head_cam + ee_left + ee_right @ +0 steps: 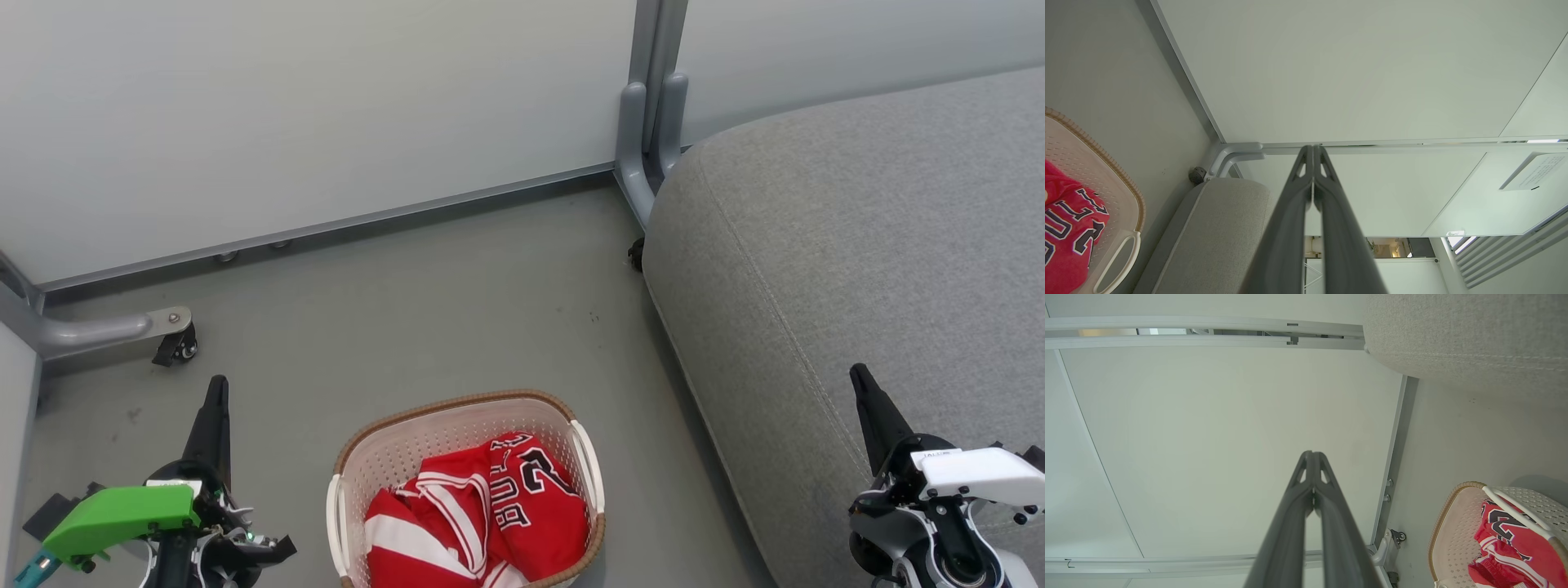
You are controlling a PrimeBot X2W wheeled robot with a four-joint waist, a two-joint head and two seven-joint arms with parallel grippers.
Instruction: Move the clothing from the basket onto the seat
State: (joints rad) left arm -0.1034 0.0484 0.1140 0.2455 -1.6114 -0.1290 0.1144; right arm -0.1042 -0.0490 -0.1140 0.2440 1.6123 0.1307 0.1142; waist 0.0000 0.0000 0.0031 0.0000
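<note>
Two red garments make up the clothing [482,523], and both lie crumpled together in the basket [457,402]. The basket stands on the floor [408,286] between the robot's arms, near the seat [816,245]. The jersey [535,498] sits on the seat side, its black lettering partly folded. The shorts [408,535], with their white stripes, bunch against it on the other side.

Both look like thin sports fabric: light, soft and limp, likely a little slick, with nothing to break. They will probably sag and trail from whatever point is pinched. Since they overlap, lifting one may drag the other along.

The best hold is probably a raised fold near the middle of the pile, where the jersey humps up. Pinching through several layers there should keep the slim fingers from sliding off a single sheet. A grab near a hem would likely leave cloth caught over the rim and could tip the light basket.

The left hand [216,388] hovers over the floor to the basket's left, fingers pressed together with nothing between them. The right hand [859,377] is likewise closed and empty, over the seat's near part in the head view. Either would have to spread its fingers before reaching in.
</note>
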